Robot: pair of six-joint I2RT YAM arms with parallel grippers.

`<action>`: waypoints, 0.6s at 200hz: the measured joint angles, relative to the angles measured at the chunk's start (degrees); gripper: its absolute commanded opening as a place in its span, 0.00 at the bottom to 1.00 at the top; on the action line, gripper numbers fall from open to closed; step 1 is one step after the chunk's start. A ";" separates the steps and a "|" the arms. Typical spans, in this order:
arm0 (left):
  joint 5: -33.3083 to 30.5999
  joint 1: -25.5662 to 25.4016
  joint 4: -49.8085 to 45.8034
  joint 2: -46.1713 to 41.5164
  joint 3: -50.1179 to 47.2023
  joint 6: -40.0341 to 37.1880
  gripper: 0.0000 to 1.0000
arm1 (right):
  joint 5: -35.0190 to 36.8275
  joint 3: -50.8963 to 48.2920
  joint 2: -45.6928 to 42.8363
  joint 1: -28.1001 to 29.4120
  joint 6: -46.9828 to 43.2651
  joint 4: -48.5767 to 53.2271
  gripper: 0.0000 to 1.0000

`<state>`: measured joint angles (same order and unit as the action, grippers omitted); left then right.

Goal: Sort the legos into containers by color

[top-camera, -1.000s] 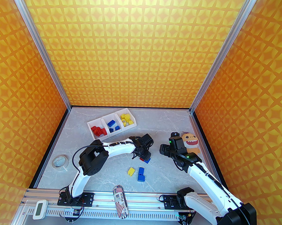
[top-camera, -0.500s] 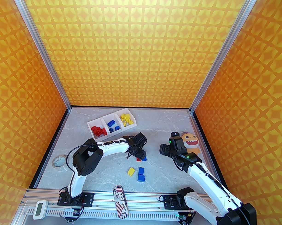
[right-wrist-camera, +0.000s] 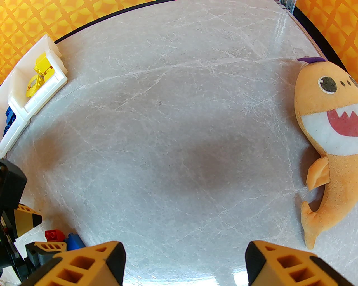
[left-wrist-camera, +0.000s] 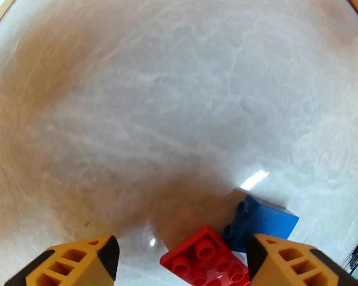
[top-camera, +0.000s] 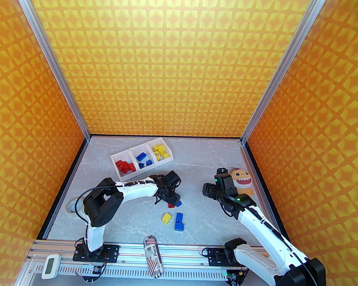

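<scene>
My left gripper (top-camera: 171, 201) is low over the table, open, fingers wide apart (left-wrist-camera: 181, 257). A red lego (left-wrist-camera: 207, 259) lies between them, close to the right finger (left-wrist-camera: 282, 262), with a blue lego (left-wrist-camera: 260, 220) touching its far side. From above, that red lego (top-camera: 171, 205) and blue lego (top-camera: 179, 203) peek out under the gripper. A yellow lego (top-camera: 166, 217) and two blue legos (top-camera: 179, 222) lie loose nearby. The white three-bin tray (top-camera: 121, 154) holds red, blue and yellow bricks. My right gripper (top-camera: 208, 193) hovers open (right-wrist-camera: 184, 259) over bare table.
An orange plush shark (top-camera: 243, 181) lies at the right, beside the right gripper (right-wrist-camera: 327, 139). A clear tape roll (top-camera: 73, 206) sits at the left, partly behind the left elbow. A printed tube (top-camera: 153, 255) rests on the front rail.
The left arm has swung left and a little nearer, and the red and blue legos under its gripper have shifted left with it. The right arm has stayed still.
</scene>
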<state>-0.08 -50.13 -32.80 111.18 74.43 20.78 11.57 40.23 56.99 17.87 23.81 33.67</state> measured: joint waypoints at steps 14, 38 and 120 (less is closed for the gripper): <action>-0.02 0.00 0.02 -0.50 -0.59 0.04 0.81 | 0.00 0.00 0.00 0.00 -0.02 0.00 0.75; -0.02 0.00 0.02 -1.25 -1.42 0.22 0.82 | -0.04 -0.02 0.00 0.00 0.00 0.00 0.75; 0.00 0.00 0.02 -2.58 -2.47 1.53 0.68 | -0.17 -0.02 0.00 0.00 0.00 0.00 0.75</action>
<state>-0.08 -50.13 -32.77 108.60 71.96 22.31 11.40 40.21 56.99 17.87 23.81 33.67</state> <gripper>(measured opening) 0.701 0.750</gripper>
